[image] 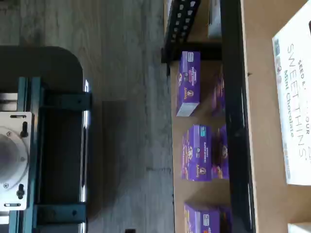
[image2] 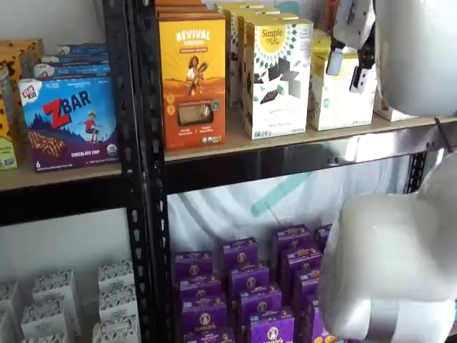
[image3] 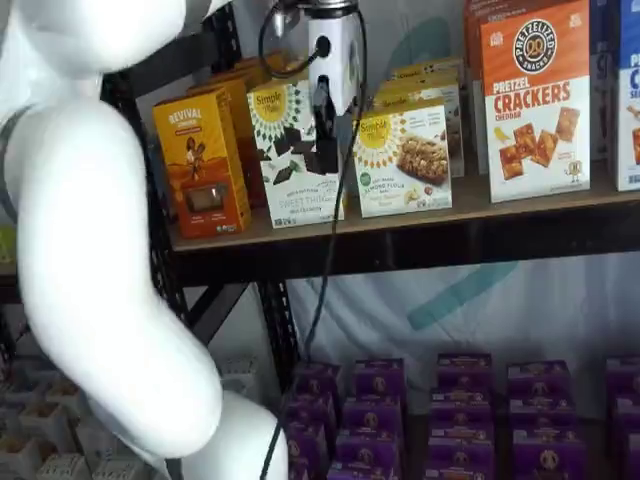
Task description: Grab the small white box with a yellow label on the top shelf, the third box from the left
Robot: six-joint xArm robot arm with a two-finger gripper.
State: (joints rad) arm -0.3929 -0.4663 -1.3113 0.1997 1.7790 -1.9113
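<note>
The small white box, cream with a yellow top band, stands on the top shelf between the taller Simple Mills box and the pretzel cracker box. In a shelf view the arm partly hides the small white box. My gripper hangs from its white body in front of the shelf, level with the gap between the Simple Mills box and the small white box, touching neither. Its black fingers show a plain gap. The wrist view shows the Simple Mills box top and the shelf board, no fingers.
An orange Revival box stands left of the Simple Mills box. Purple boxes fill the lower shelf. The white arm covers the left of one view. A black upright separates a neighbouring shelf with a ZBar box.
</note>
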